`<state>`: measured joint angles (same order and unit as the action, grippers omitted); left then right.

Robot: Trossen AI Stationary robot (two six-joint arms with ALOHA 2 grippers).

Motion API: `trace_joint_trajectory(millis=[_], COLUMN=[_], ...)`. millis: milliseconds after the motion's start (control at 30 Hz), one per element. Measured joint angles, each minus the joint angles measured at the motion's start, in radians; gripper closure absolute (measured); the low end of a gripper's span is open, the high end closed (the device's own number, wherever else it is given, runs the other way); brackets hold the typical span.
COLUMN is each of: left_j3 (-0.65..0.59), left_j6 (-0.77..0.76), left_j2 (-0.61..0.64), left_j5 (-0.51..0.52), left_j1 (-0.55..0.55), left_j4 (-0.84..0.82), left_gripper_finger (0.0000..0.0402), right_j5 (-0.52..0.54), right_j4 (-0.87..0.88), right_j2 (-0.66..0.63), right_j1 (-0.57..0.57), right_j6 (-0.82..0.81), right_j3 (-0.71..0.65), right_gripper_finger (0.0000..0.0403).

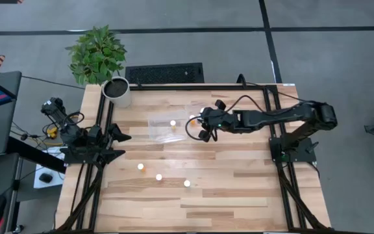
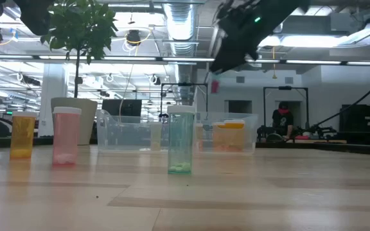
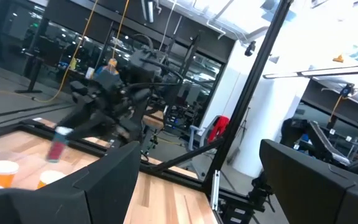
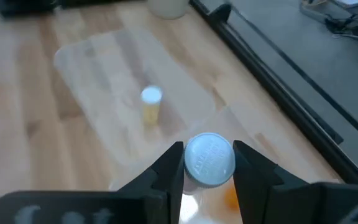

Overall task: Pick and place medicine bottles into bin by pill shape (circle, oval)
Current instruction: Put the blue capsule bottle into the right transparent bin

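My right gripper [image 4: 209, 163] hangs above the clear bin [image 1: 161, 128], shut on a small bottle with a white cap [image 4: 209, 158]. The left wrist view shows that bottle [image 3: 57, 147] as reddish. Inside the bin, one white-capped bottle [image 4: 151, 103] stands in one compartment and at least two, orange among them, sit in the other. Three more bottles stand on their bases nearer the table's front: orange [image 2: 22, 135], pink [image 2: 66, 136] and greenish [image 2: 180, 141]. My left gripper [image 3: 197, 186] waits open at the table's left edge, with nothing between its fingers. My right gripper pinches the bottle between its two fingers, just under the white cap [image 4: 209, 180]. The fingers [image 4: 166, 174] come from the table's right side, slanting down. The bottle is lifted clear over the bin, and its body [image 3: 56, 150] hangs below the fingers.
A white plant pot [image 1: 117, 91] with a leafy plant stands at the table's far left corner. A dark keyboard-like slab [image 1: 164, 73] lies beyond the far edge. Black frame rails [image 1: 274, 130] run along both sides of the table. Bare wood lies to the right of the near bottles.
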<state>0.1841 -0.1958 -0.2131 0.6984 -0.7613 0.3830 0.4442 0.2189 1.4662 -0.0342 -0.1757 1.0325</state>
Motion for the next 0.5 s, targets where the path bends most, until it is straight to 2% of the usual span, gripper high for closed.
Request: trace_joint_trajectory(millis=[300, 500], left_j3=[0.000, 0.000], left_j6=[-0.008, -0.009], left_j2=[0.000, 0.000], left_j5=[0.018, 0.022], left_j1=[0.000, 0.000], left_j4=[-0.006, -0.006], left_gripper_finger=[0.0079, 0.0079], right_j5=[-0.057, -0.080], right_j4=[-0.131, -0.144], right_j2=[0.145, 0.203], right_j1=[-0.055, -0.080], right_j6=[0.025, 0.000], right_j3=[0.002, 0.000], right_gripper_finger=[0.0280, 0.0280])
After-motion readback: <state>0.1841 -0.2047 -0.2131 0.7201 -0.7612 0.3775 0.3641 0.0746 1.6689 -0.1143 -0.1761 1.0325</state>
